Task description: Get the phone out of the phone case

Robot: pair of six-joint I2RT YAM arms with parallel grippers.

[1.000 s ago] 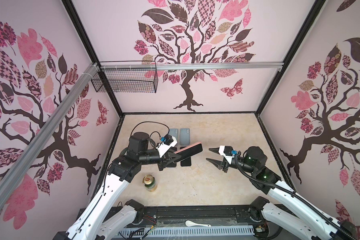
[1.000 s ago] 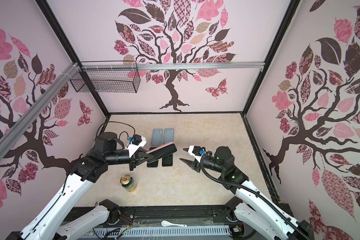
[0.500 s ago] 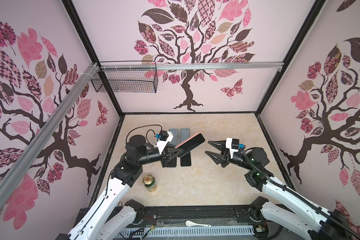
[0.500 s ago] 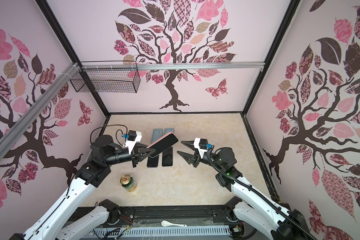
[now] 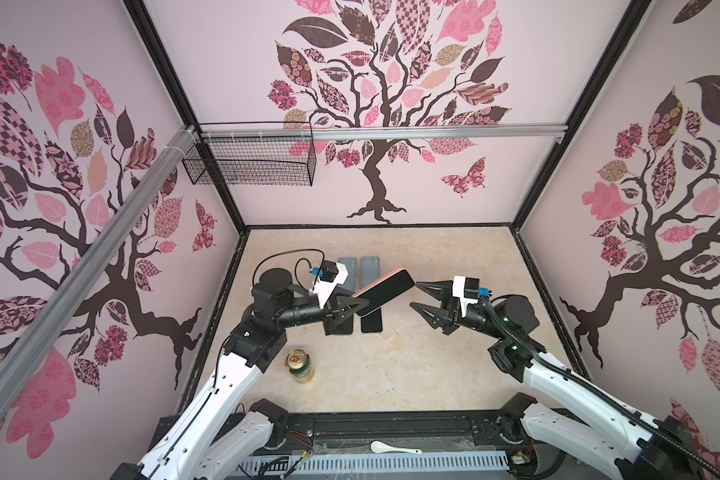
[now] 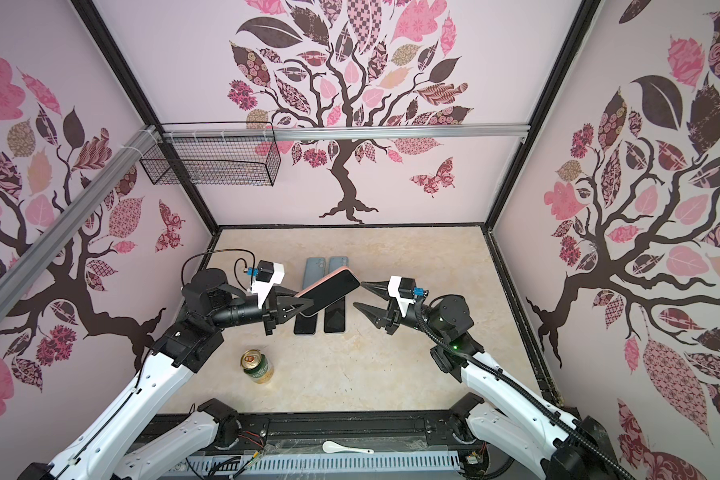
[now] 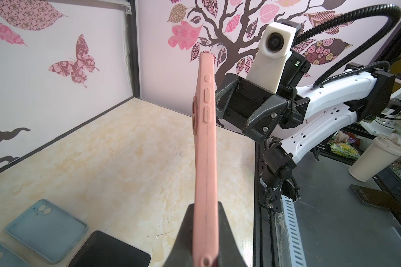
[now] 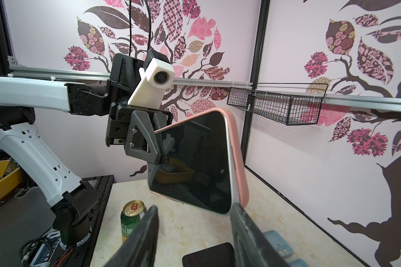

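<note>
left claw (image 5: 359,306) hides pink case's (image 8: 239,161) gripped end.

black phone (image 8: 195,161) inside pink case (image 7: 205,150), tilted, screen facing the front (in midair)

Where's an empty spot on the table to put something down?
Bare tabletop runs along the back wall and the right wall, beyond the right gripper. Also bare: the front, right of the beer can. Crowded: left of middle, where two blue cases and two black phones lie below the held pink-cased phone.
</note>
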